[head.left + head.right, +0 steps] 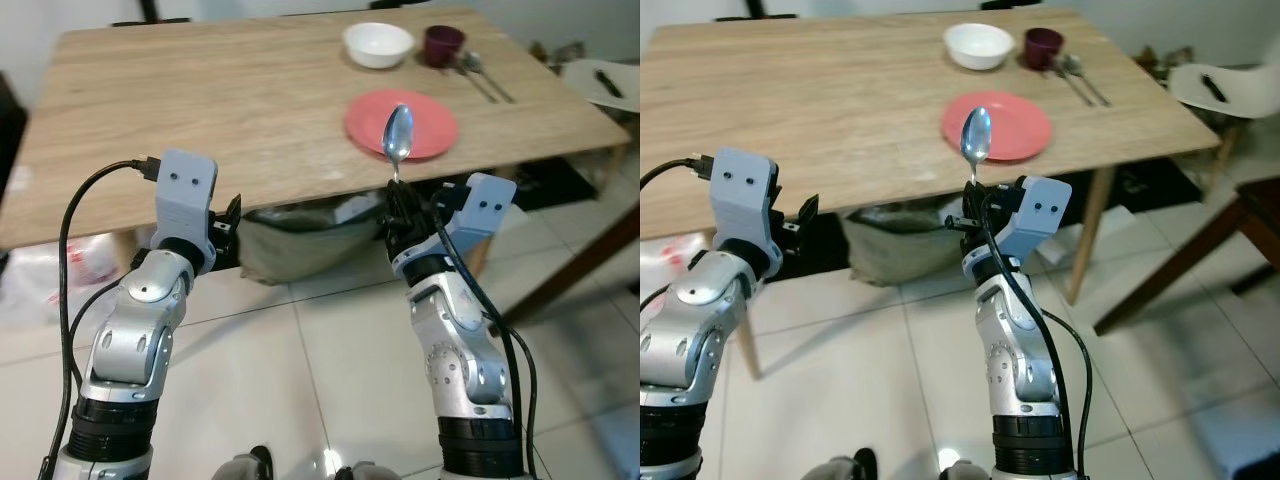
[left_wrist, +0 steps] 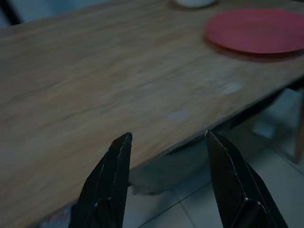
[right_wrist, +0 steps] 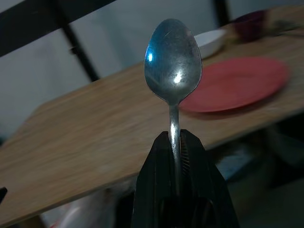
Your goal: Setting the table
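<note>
My right gripper is shut on the handle of a steel spoon, which stands upright with its bowl up, just before the near edge of the wooden table. Seen in the right wrist view, the spoon rises from the closed fingers. A red plate lies on the table behind the spoon. Further back are a white bowl, a dark red cup and more cutlery. My left gripper is open and holds nothing, level with the table's near edge.
A grey-green bag lies on the tiled floor under the table. At the right stand a white chair with a dark object on it and a brown wooden frame. Tiled floor lies below my arms.
</note>
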Available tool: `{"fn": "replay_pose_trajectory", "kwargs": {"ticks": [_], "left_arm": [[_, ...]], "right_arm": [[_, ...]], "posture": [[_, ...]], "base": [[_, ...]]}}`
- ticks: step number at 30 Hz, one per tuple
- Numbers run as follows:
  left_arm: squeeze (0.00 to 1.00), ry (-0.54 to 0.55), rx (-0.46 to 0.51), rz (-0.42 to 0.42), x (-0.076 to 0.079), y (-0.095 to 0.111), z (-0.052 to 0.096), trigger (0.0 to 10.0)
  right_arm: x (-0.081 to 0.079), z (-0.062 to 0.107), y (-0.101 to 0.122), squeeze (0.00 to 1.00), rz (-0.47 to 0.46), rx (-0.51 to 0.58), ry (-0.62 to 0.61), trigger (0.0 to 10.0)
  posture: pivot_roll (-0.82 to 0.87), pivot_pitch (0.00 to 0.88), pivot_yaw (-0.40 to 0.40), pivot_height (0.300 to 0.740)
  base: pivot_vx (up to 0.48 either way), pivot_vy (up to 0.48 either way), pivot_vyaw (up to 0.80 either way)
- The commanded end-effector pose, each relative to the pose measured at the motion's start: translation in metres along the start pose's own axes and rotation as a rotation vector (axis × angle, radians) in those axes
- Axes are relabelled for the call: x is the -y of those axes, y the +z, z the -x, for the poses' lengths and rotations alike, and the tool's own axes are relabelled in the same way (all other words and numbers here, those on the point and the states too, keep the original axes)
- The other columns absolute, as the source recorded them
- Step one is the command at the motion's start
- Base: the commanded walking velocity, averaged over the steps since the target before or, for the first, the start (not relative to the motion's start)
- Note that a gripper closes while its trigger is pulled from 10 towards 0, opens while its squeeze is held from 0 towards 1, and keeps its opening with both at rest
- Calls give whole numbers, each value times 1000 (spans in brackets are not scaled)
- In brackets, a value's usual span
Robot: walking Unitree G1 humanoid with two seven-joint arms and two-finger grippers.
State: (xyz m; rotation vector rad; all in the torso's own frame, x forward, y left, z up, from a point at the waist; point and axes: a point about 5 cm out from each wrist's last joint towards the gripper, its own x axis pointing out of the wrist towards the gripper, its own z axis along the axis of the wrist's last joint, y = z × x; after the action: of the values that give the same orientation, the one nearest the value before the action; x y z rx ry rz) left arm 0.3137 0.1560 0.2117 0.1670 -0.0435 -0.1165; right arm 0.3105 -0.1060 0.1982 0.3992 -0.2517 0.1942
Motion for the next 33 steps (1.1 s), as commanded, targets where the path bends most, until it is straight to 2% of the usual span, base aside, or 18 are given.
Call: {"fn": "replay_pose_trajectory", "kwargs": {"ticks": [1, 17, 28, 33], "left_arm": [[0, -7, -11, -6, 1, -2, 0, 10000], [0, -81, 26, 52, 7, 6, 0, 10000], [0, -88, 34, 54, 6, 8, -2, 10000], [0, -108, 45, 80, 7, 10, -1, 10000]], "right_arm": [[1, 1, 0, 0, -4, -2, -7, 10000], [3, 0, 5, 0, -11, 15, -15, 10000], [4, 0, 7, 0, -8, 18, -16, 10000], [4, 0, 7, 0, -8, 18, -15, 10000]], "posture": [[-52, 60, 46, 740], [-57, 66, 48, 740], [-60, 66, 46, 740], [-62, 68, 46, 740]], "base": [[0, 0, -800], [0, 0, -800], [0, 0, -800], [0, 0, -800]]}}
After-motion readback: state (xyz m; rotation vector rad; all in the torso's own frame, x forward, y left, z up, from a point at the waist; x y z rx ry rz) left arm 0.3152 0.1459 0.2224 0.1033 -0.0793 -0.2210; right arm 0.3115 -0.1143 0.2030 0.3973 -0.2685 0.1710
